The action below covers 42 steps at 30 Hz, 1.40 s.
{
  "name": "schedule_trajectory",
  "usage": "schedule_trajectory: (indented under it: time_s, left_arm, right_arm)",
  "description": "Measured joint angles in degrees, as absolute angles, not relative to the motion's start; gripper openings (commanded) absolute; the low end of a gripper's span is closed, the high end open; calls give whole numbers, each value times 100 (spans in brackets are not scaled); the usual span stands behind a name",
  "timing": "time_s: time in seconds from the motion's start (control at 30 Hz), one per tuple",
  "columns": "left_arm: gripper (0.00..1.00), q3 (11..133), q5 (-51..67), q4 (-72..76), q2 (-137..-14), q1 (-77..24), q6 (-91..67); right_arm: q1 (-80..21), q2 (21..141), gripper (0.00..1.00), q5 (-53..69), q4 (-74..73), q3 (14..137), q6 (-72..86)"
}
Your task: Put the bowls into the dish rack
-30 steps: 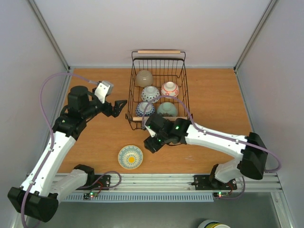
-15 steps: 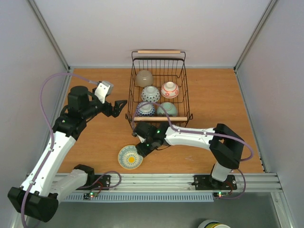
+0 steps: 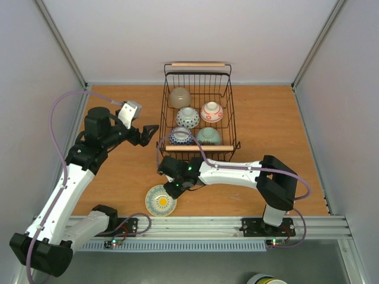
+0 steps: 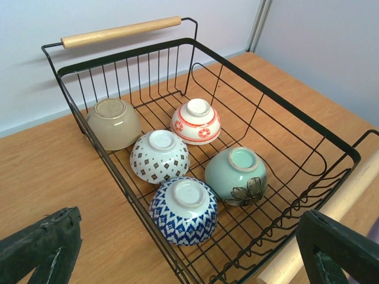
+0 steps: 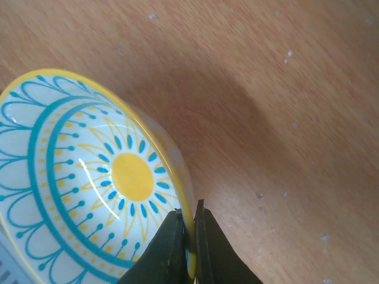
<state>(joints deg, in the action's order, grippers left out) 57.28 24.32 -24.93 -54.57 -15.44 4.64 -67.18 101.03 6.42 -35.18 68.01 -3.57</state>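
Left gripper [image 3: 148, 134]: held above the bench [image 3: 266, 118] towards its far-left part, just left of the dish rack [image 3: 163, 112]. Jaws spread wide, nothing between them.

Sixth bowl [image 3: 161, 200]: on the bench close to the near edge, left of centre, mouth up. Inside white with a yellow sun and teal rings, yellow rim. Cannot tell whether it sits flat or is tipped.

Right gripper [image 5: 189, 234]: at the bowl's right-hand rim, fingers pinched onto the rim wall, one inside and one outside. Arm reaches in low from the near-right corner.

Dish rack: black wire, wooden rod handles, standing at the middle of the far edge. Five bowls inside, all mouth down, foot rings up. Left column, far to near: beige bowl [image 4: 113, 122], white bowl with dark dots [image 4: 160, 155], blue diamond bowl [image 4: 183, 210]. Right column: red-and-white bowl [image 4: 196, 120], pale green bowl [image 4: 237, 175] with a dark flower. Neighbours sit close together; touching or not is unclear.
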Motion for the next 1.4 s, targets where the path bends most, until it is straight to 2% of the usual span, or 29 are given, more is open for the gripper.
schedule_trajectory:
  time_s: [0.27,0.43,0.77,0.9,1.07,1.4]
  left_arm:
    - [99,5728,2646,-2495,-5454,-1540,467]
    - [99,5728,2825,-2495,-5454,-1540,469]
    - [99,5730,3721,-2504,-5459,-1540,545]
    - [97,5728,3918,-2519,-5507,-1540,620]
    - [84,5730,4101,-2576,-5599,-1540,685]
    - [82,5730,4311,-2727,-5815,-1546,799]
  right_arm:
    - [-6814,9953,1,322,-3909,7024,-526]
    - [-6814,9343,1,-340,-4626,7131,-749]
    - [-6761,8071,1,-1831,-5614,8167,-1020]
    - [-6661,8031,1,-2300,-5771,8355,-1059]
    - [-6556,8112,1,-2744,-5935,8665,-1166]
    - [-6493,8805,1,-3214,-5911,10073,-1640]
